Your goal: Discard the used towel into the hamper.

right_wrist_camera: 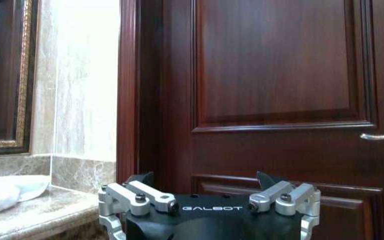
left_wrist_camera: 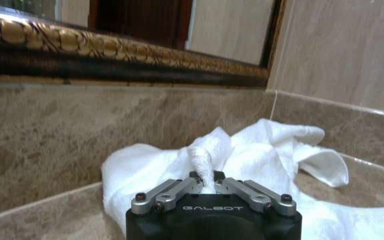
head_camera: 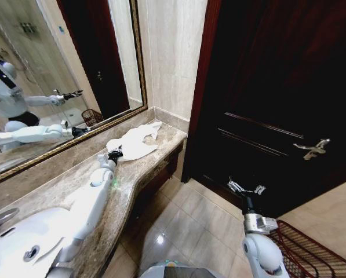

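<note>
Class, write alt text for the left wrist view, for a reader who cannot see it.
The left claw pinches a raised fold of a white towel lying on a marble counter, below a gold-framed mirror.

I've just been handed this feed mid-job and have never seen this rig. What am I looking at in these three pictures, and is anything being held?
This is a two-armed wheeled robot in a bathroom. The wide picture comes from its head, looking down; the other two come from cameras on each wrist.

In the head view, the left gripper is out over the marble counter, at the edge of a crumpled white towel. The left wrist view shows the gripper with its jaws pinched on a raised fold of that towel, which otherwise lies on the counter.

The right gripper hangs over the floor facing the dark wooden door; its wrist view shows the jaws open and empty. The hamper, a red-brown wire basket, stands on the floor at the robot's right. A sink sits near the left arm's base.
</note>
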Controlling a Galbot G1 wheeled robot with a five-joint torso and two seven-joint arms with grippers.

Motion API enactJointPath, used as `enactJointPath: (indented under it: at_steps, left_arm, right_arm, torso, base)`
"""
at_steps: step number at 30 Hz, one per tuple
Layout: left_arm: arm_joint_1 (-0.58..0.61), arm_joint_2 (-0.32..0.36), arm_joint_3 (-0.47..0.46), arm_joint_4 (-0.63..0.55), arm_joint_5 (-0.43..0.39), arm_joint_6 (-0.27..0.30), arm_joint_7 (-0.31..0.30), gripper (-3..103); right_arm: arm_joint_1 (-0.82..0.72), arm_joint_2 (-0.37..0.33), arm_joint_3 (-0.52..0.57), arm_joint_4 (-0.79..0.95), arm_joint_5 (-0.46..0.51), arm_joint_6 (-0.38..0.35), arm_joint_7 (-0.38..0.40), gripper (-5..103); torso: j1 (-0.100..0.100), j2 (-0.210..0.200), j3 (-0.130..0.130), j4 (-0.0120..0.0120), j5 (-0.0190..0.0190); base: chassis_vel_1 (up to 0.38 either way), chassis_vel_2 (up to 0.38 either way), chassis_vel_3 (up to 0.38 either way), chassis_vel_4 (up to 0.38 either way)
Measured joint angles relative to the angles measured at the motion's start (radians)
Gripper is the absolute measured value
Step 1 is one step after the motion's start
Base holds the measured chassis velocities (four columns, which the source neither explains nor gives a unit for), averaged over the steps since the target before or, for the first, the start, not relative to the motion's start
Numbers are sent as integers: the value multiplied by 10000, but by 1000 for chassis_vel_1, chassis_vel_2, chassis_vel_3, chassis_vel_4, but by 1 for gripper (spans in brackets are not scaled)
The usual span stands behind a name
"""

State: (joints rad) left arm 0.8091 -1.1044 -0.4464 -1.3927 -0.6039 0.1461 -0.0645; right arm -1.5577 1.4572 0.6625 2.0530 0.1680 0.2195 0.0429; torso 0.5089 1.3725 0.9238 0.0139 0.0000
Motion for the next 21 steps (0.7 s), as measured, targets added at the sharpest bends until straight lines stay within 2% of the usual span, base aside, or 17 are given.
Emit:
enactJointPath:
  at_steps: [6, 14, 21]
  left_arm:
    - [424, 148, -249, -570, 145, -626, 222, 3]
    - [1051, 259, -522, -1385, 144, -1135, 289, 3]
    - [2516, 135, -862, -3081, 12, -1509, 374, 3]
  right_arm:
    - [-2, -4, -17, 10, -20, -10, 4, 100]
    - [-14, 67, -34, 71, -65, -7, 77, 100]
    - [22, 153, -58, 228, -74, -5, 164, 100]
  torso:
    - [0, 0, 0, 0, 0]
    - [0, 0, 0, 0, 0]
    - [0, 0, 0, 0, 0]
  base:
    - [0, 0, 0, 0]
    - [0, 0, 0, 0]
    - [0, 0, 0, 0]
